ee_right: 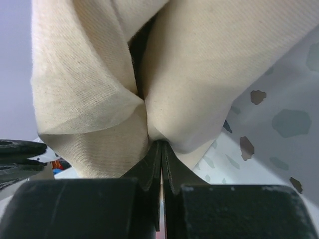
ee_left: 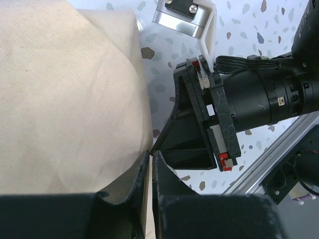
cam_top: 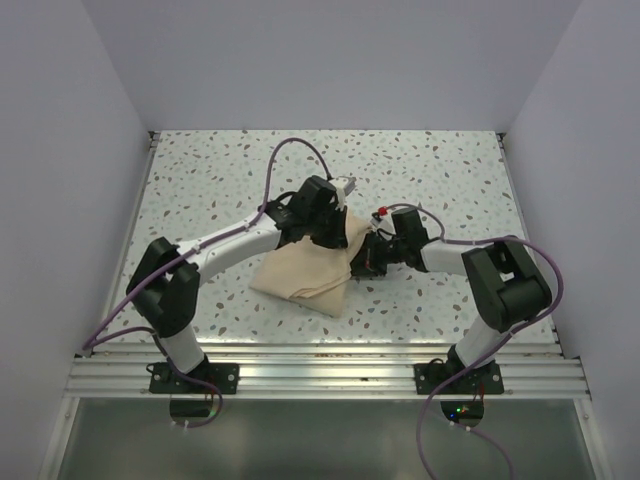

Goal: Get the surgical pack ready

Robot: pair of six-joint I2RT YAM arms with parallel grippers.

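Here, left fingers (ee_left: 172, 195) and right fingers (ee_right: 148, 174), crowded together, each pinch the wrap sheet (cam_top: 305, 275).

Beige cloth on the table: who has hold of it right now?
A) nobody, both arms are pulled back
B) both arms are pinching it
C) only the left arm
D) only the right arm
B: the left arm's fingers and the right arm's fingers are each closed on a fold of the beige cloth, as their own wrist views show.

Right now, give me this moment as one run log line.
wrap sheet: folded bundle on table | left gripper: shut on sheet edge | right gripper: shut on sheet fold
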